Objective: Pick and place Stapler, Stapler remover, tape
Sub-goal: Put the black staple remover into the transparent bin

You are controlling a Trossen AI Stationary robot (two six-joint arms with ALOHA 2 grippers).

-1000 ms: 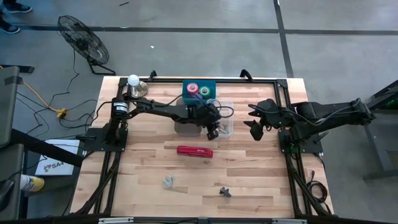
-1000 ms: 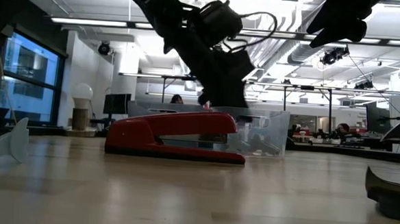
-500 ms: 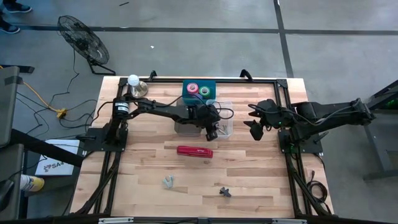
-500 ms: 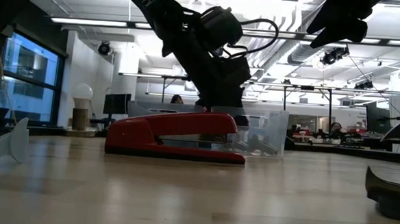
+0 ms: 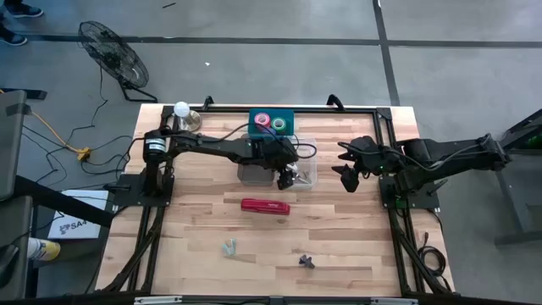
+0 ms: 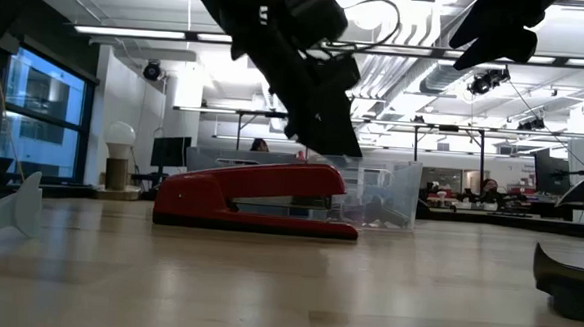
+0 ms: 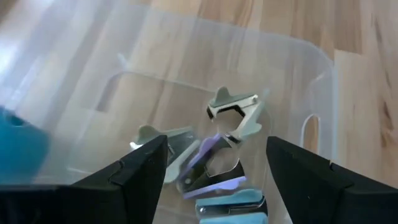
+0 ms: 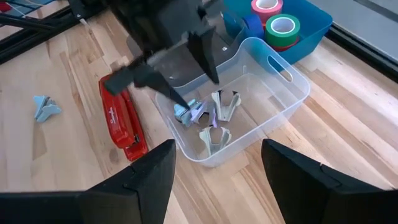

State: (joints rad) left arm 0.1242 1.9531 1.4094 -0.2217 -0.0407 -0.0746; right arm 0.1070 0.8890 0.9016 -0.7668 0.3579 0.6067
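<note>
Stapler (image 5: 265,206) is lying flat on the wood table (image 5: 356,246), well apart from the clear bin (image 5: 310,175) and nearer the table's front than the bin is. Its long axis is running roughly left-right across the table in the high view, so my fingers would have to straddle it across its narrow width.

I am holding my left gripper (image 5: 288,176) over the clear bin, fingers spread and holding nothing; my left wrist view is looking down at a slant between them onto several staple removers (image 7: 231,112) lying loose on the bin floor. The stapler is lying toward the table's front from this gripper, slightly to my left, and only a short reach away.

I am keeping my right gripper (image 5: 349,178) hanging above the table beside the bin's right end, its fingers standing apart and empty. It is farther from the stapler than my left gripper, and the bin is sitting partly between them.

Judgement: the left arm is the nearer one for the stapler. The move would call for lifting clear of the bin wall first, then coming toward the front edge.

Two more staple removers are waiting near the front: a pale one (image 5: 229,247) and a dark one (image 5: 306,260). Tape rolls (image 5: 270,122) are sitting in the blue tray (image 5: 286,116) behind the bin.
</note>
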